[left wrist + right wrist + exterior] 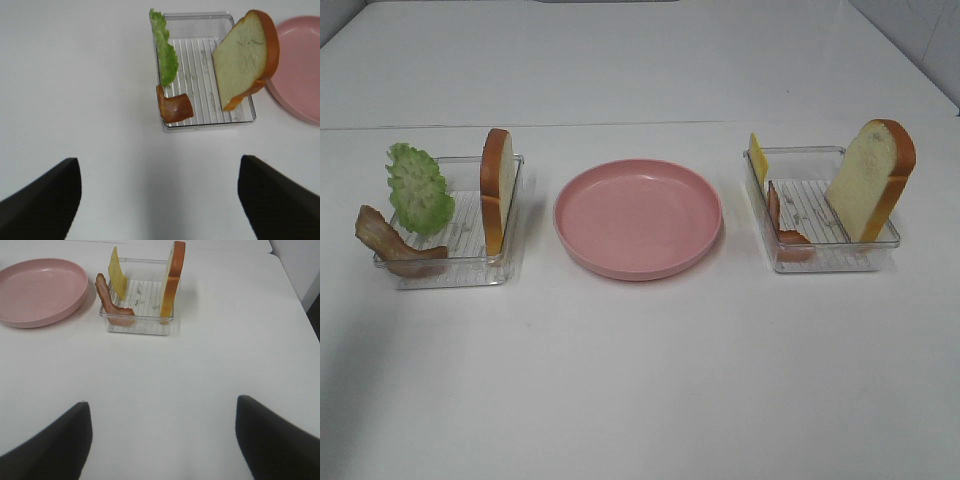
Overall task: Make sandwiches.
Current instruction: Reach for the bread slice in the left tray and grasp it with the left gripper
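The sandwich pieces are sitting apart, unstacked, in two clear trays that are flanking a pink plate (638,215) on the white counter (640,390). Two bread slices are showing, both thick and pale with an orange-brown crust. The left bread slice (496,190) is standing on edge in the left tray (460,272), against the wall nearest the plate. The right bread slice (870,180) is leaning tilted in the right tray (825,262), on the side away from the plate.

One lettuce leaf (418,188), ruffled and bright green, is standing upright along the outer side of the left tray. Two bacon strips are showing, brown and wavy: the left bacon strip (395,245) is hanging over that tray's outer near corner, and the right bacon strip (785,225) is lying along the plate-side wall of the right tray with its near end curling up. One cheese slice (758,158), thin and yellow, is standing on edge at the far plate-side corner of the right tray.

The left hand (159,165) is hovering over bare counter short of the left tray, its jaws spread wide and gripping nothing. The right hand (162,402) is hovering likewise short of the right tray, released and carrying nothing
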Controlling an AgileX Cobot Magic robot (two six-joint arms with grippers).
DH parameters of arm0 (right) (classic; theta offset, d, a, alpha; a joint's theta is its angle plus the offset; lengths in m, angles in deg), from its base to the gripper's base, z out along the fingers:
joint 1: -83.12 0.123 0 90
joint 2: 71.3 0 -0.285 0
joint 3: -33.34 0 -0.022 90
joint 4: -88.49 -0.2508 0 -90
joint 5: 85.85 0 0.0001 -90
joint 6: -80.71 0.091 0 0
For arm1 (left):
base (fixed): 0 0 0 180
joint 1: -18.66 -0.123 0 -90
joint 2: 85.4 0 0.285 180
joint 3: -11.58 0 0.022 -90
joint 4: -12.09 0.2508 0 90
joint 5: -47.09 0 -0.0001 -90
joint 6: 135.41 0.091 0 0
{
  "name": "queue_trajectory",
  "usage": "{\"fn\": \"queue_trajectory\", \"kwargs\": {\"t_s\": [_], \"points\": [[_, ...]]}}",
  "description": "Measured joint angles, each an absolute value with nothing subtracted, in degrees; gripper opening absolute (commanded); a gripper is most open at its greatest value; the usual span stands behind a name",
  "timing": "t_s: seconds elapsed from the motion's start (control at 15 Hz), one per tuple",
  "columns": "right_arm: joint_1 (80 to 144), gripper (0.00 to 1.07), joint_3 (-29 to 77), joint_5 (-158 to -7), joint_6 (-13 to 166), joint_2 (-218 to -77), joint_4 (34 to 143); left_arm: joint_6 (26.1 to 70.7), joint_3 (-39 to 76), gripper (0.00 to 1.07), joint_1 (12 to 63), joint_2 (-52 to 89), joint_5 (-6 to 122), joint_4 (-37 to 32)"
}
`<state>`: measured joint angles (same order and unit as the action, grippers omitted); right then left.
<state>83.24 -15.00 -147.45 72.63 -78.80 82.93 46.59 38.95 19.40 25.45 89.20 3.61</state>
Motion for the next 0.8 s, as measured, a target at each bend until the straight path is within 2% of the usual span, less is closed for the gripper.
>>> {"fn": "queue_trajectory", "kwargs": {"t_s": [0.2,0.53,0.8], "points": [[83.24,0.76,-15.00,-147.45,72.63,-78.80,82.93,47.91,28.86,0.80,19.40,13.93,96.70,2.81],[83.24,0.76,-15.00,-147.45,72.63,-78.80,82.93,47.63,12.88,0.80,19.58,-0.05,107.82,2.00],[83.24,0.76,-15.00,-147.45,72.63,-78.80,82.93,44.59,3.42,0.80,25.65,-8.24,111.83,2.63]]}}
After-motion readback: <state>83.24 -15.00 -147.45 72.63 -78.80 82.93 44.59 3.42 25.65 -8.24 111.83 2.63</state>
